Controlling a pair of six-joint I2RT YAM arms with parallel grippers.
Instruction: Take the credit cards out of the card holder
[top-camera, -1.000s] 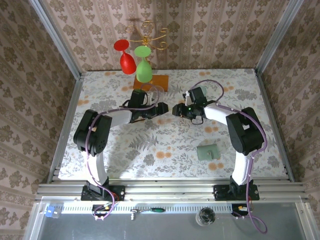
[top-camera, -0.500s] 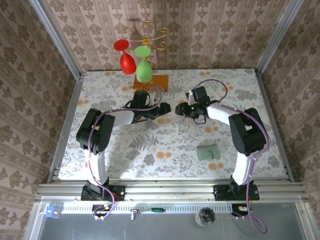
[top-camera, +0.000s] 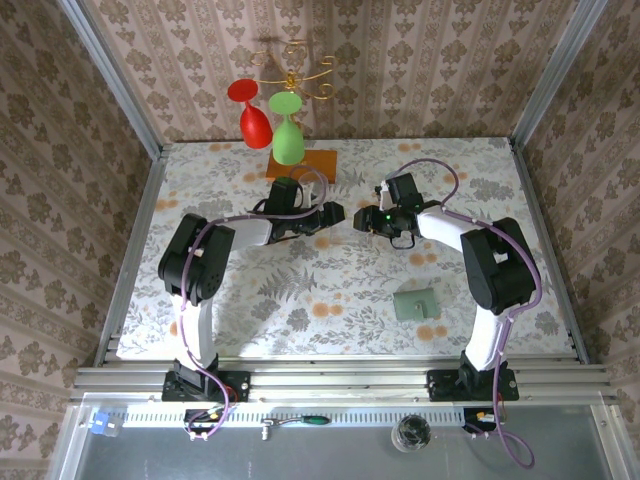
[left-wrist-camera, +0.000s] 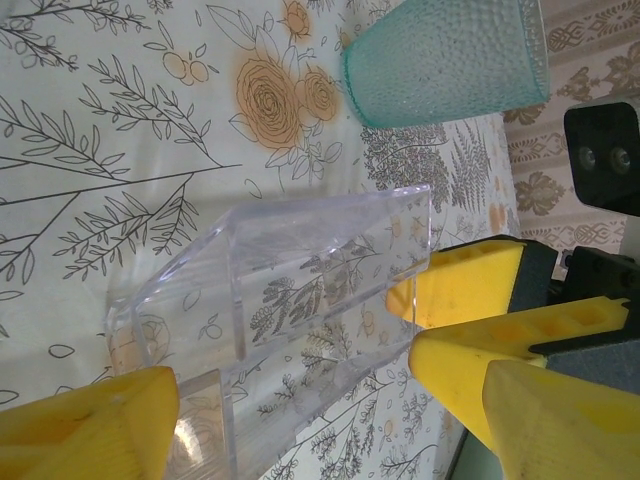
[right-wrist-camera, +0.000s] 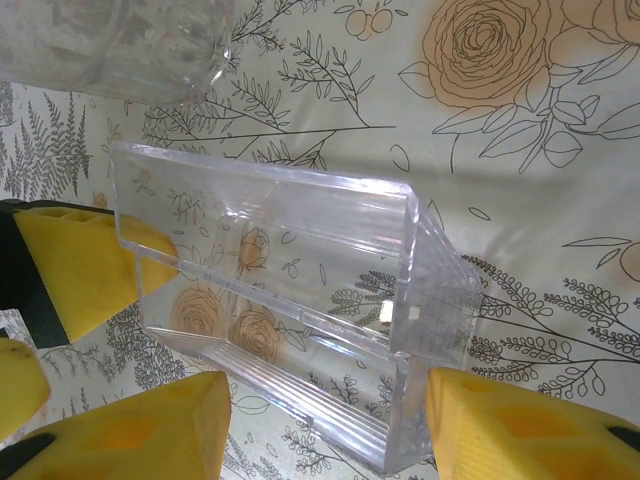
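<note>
The card holder (top-camera: 415, 303), a flat pale grey-green wallet, lies shut on the table at the near right, away from both grippers. The credit cards are hidden. At mid-table my left gripper (top-camera: 333, 213) and right gripper (top-camera: 368, 218) face each other. Between them a clear acrylic stand (left-wrist-camera: 290, 270) lies on the flowered cloth. The left gripper (left-wrist-camera: 300, 425) is open, its yellow fingers (left-wrist-camera: 85, 430) either side of one end of the stand. The right gripper (right-wrist-camera: 330, 435) is partly closed around the stand's (right-wrist-camera: 270, 270) other end. I cannot tell whether any finger touches it.
A pale teal cup (left-wrist-camera: 445, 60) stands beyond the stand, and a clear glass (right-wrist-camera: 110, 45) beyond it the other way. A red (top-camera: 250, 115) and a green wine glass (top-camera: 288, 140) hang from a gold rack on an orange base (top-camera: 312, 163) at the back.
Both grippers have shifted slightly to the right together. The left arm has reached further out and the right arm has drawn back. The card holder has not moved.
</note>
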